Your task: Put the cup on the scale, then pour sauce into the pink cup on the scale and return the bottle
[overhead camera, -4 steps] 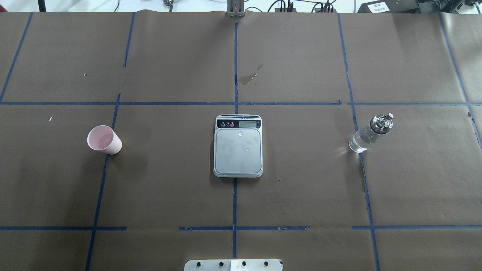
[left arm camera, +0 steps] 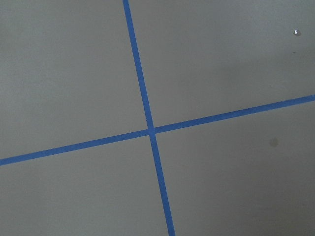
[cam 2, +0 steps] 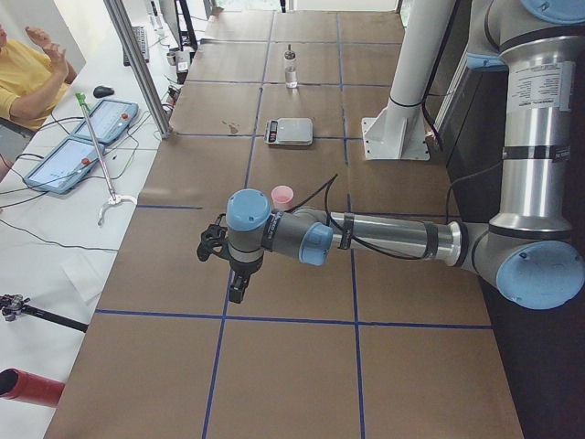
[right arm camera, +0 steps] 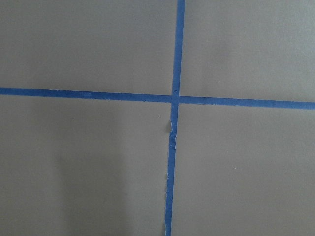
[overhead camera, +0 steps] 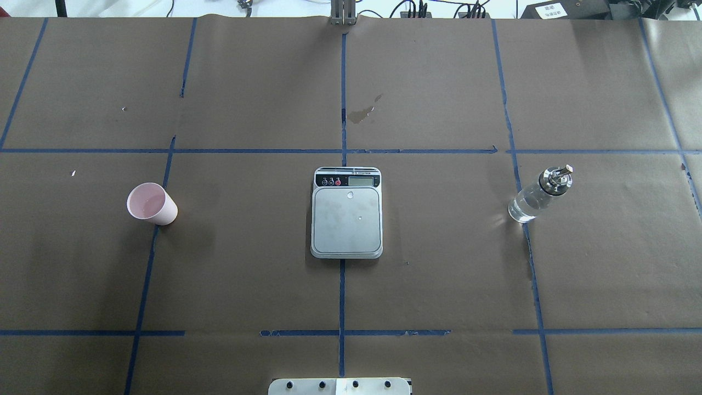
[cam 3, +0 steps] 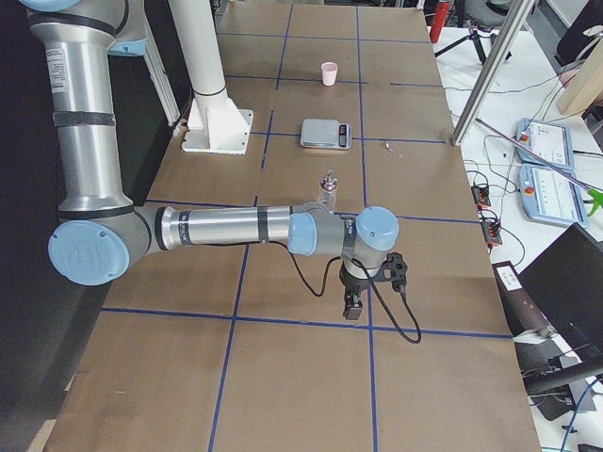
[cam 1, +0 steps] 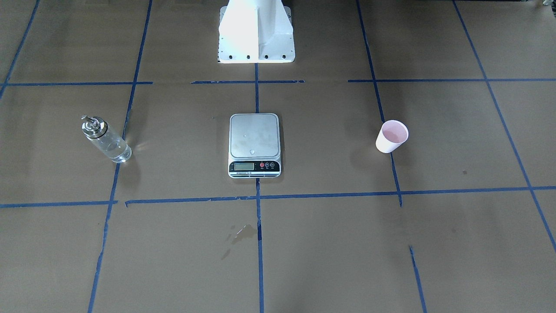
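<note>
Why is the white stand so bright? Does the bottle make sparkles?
Front-facing view: the white stand is washed out by glare. Overhead view: yes, the bottle throws small bright flecks onto the paper by its foot. Wrist views: soft, even light, no glare.

Matt paper table cover (overhead camera: 439,274); glass bottle (overhead camera: 526,203), shiny metal cap (overhead camera: 553,180); steel scale (overhead camera: 346,219).

Even overhead light is falling across the brown table (overhead camera: 439,274), throwing only faint, soft shadows beside the cup (overhead camera: 152,203) and scale (overhead camera: 346,219). The bottle (overhead camera: 535,196) is scattering bright glints onto the table, right of centre. In the front-facing view the white base (cam 1: 256,30) is blowing out at top centre. Both wrist views are looking flat, greyish and slightly soft.
</note>
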Available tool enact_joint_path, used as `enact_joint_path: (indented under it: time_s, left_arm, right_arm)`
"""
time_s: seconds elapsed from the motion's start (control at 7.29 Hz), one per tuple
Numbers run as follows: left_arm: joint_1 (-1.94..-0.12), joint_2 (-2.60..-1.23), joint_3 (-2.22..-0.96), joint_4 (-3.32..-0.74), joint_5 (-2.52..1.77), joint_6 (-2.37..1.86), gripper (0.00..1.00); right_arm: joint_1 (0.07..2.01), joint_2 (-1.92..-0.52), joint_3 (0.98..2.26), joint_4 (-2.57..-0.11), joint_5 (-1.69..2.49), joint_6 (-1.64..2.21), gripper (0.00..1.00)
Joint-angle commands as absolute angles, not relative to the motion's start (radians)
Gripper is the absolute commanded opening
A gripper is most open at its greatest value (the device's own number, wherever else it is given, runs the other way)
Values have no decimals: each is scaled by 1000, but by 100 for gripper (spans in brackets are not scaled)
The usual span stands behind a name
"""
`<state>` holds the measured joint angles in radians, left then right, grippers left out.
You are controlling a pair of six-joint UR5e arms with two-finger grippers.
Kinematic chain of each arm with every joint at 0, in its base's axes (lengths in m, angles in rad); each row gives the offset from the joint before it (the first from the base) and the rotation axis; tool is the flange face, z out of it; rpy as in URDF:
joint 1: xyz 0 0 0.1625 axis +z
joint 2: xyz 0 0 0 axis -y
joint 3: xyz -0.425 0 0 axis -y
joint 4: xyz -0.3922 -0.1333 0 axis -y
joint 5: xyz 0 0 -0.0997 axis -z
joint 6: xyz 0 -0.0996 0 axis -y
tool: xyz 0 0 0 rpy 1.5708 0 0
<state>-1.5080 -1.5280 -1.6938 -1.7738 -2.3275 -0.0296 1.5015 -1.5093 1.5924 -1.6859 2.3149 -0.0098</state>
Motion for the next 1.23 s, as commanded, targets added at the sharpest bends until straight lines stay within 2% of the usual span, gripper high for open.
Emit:
enact_joint_path:
  time_s: [0.0,0.41,0.69,1.1]
  left_arm:
    - [-1508,-1528,-1686,-1787,-2338,-34,100]
    - [-1459,-1517,-1690,-1928,-2419,-67,100]
    - [-1215,-1529,-1771,-2123,-2416,-537,100]
    - [-961,-1570,-1818,-2169,-2319,-930,100]
  right_arm:
    - [1499,-1506,1588,-1686,2318,-11,100]
    - [1485,-1499,1614,-1662,2351,-6,100]
    - [1467,-1517,1612,-1557,2382,-2,100]
    - [1450,-1519,1612,-1524,2385,-2,100]
